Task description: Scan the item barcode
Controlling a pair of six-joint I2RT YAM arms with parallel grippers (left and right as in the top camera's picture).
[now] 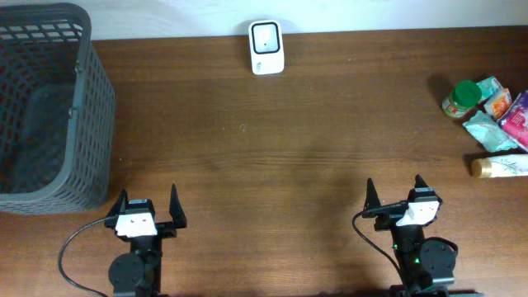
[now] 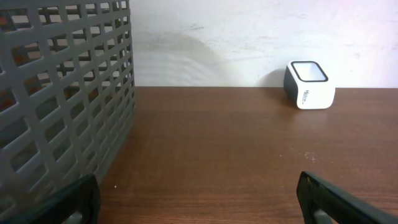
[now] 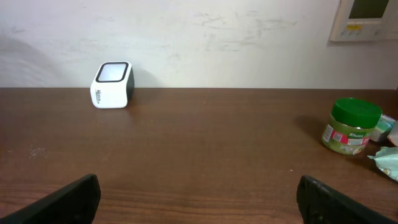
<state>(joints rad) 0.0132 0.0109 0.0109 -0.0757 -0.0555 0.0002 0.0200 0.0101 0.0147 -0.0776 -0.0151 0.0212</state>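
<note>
The left hand (image 1: 148, 198) sits at the lower left of the overhead frame, fingers spread wide, grasping nothing. The right hand (image 1: 394, 188) sits at the lower right in the same released state. Both are over bare table (image 1: 264, 157), the left one close beside the grey basket. The barcode scanner (image 1: 266, 47), a white unit with a dark window, stands at the upper centre, at the table's far edge. The grocery items cluster at the right edge: a green-lidded jar (image 1: 461, 98), sachets (image 1: 483, 129), a pink pouch (image 1: 517, 115) and a tube (image 1: 500, 166) lying flat. A grey mesh basket (image 1: 92, 124) occupies the upper left.
</note>
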